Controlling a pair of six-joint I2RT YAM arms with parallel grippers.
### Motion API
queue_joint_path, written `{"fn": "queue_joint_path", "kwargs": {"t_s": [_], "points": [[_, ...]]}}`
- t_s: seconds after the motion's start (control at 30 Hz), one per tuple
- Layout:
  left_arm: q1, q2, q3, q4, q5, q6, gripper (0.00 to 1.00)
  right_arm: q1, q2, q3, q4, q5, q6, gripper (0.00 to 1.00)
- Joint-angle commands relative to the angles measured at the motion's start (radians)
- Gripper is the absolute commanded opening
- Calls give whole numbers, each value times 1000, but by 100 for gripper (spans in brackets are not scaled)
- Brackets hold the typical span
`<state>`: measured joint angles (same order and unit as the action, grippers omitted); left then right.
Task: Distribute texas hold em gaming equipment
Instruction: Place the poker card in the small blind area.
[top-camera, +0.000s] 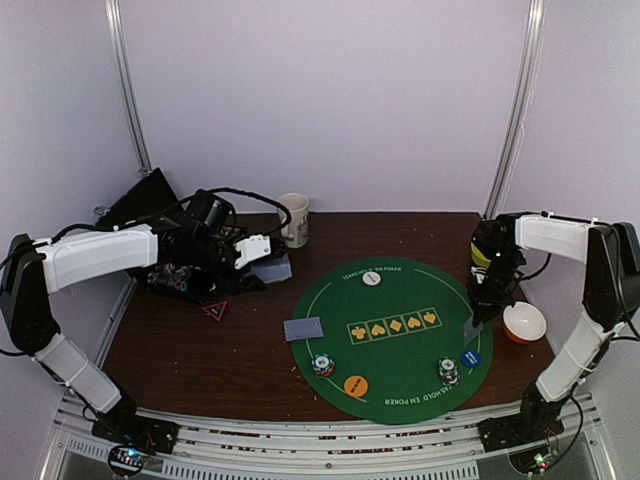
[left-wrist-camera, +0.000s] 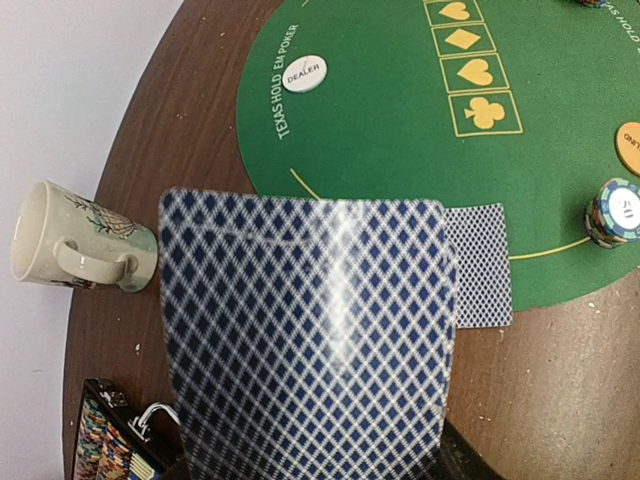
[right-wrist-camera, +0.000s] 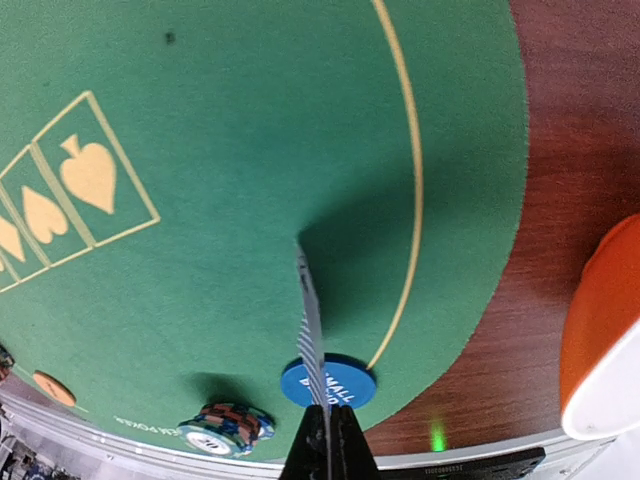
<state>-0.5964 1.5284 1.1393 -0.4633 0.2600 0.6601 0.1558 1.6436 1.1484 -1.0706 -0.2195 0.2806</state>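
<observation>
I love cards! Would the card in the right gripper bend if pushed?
Probably: the card looks paper-thin edge-on, so likely bendy and light. Pinched at just one end by the right gripper, it might swivel or slip.

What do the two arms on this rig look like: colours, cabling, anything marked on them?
Both the left arm and the right arm have white shell links joined by black joint housings. The left wrist carries looping black cables. The right jaws are slim and black. A small light glows at the left base. No markings are readable.
</observation>
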Motion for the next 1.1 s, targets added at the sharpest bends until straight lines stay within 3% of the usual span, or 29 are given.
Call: {"fn": "queue_joint_path", "kwargs": {"t_s": [0.0, 0.33, 0.57, 0.87, 0.97, 1.07], "points": [[7, -26, -11, 58, 36, -1, 54, -19, -39, -44, 14, 89, 117, 0], [7, -46, -26, 62, 25, 5, 54, -22, -64, -100, 112, 146, 212, 0], [7, -48, -26, 62, 22, 6, 54, -21, -130, -145, 225, 56, 288, 0], [7, -57, -29, 63, 19, 9, 54, -22, -123, -170, 210, 100, 277, 0], [7, -57, -30, 62, 20, 9, 54, -22, -123, -163, 191, 160, 271, 8], [7, -59, -32, 61, 19, 10, 54, -22, -117, -164, 179, 186, 261, 23]]}}
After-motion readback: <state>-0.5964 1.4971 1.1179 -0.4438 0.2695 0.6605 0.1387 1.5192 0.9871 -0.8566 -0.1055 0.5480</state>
